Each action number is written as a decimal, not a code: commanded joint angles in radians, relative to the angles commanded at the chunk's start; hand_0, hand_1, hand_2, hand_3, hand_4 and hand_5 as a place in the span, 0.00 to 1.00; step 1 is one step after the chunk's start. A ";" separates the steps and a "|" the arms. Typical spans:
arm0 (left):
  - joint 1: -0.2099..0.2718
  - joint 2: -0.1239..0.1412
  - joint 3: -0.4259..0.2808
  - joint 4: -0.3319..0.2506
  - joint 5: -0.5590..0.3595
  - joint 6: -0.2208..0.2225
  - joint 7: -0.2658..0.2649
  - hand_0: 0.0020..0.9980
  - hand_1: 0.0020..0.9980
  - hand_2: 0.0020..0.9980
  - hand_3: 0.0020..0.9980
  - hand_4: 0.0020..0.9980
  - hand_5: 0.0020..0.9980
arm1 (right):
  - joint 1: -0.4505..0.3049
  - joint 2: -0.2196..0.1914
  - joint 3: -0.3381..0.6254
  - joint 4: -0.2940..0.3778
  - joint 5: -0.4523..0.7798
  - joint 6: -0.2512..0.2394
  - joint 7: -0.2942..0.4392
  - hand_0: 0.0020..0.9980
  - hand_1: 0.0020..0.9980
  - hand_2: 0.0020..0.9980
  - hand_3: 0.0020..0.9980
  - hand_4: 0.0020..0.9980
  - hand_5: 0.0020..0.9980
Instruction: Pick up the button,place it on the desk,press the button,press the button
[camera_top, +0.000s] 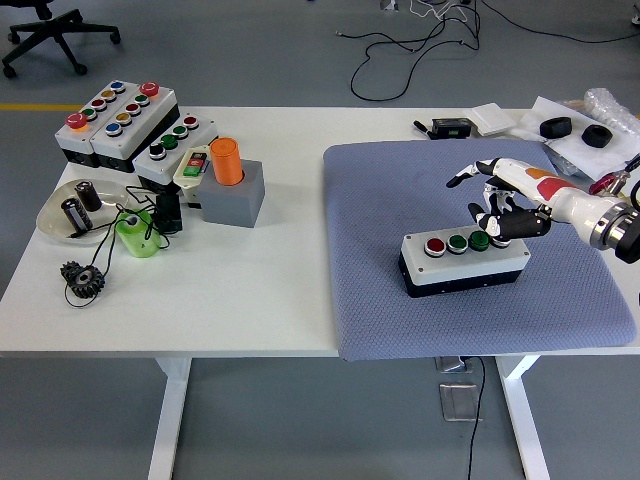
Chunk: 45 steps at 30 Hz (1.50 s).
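A white button box (463, 263) with black sides lies on the grey-blue mat (400, 200). It carries one red and two green buttons on top. My right hand (492, 210) hovers just above and behind the box's right end, near the right green button (480, 240). One finger is stretched out to the left and the other fingers are loosely curled, holding nothing. The left arm is out of view.
At the table's left stand larger button boxes (120, 125), an orange cylinder (227, 160) on a grey block (236, 195), a clear dish (72, 211), a green part (136, 234) and a black gear (82, 276). Black parts and papers (570, 128) lie at the far right.
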 joint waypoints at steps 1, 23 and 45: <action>0.000 0.000 0.002 0.000 -0.002 0.000 0.000 0.60 0.53 0.49 0.44 0.27 0.99 | -0.011 0.001 0.020 -0.004 0.039 -0.020 0.004 0.48 0.29 0.40 0.90 0.53 0.00; 0.020 -0.008 0.034 0.000 -0.014 0.001 0.003 0.60 0.53 0.50 0.44 0.26 1.00 | -0.196 0.082 0.343 -0.052 0.962 -0.181 0.075 0.78 0.77 0.86 0.88 0.70 0.42; 0.041 -0.013 0.062 0.003 -0.028 0.000 0.002 0.60 0.54 0.50 0.45 0.26 1.00 | -0.247 0.093 0.398 -0.066 1.097 -0.175 0.038 0.83 0.82 0.87 0.84 0.70 0.49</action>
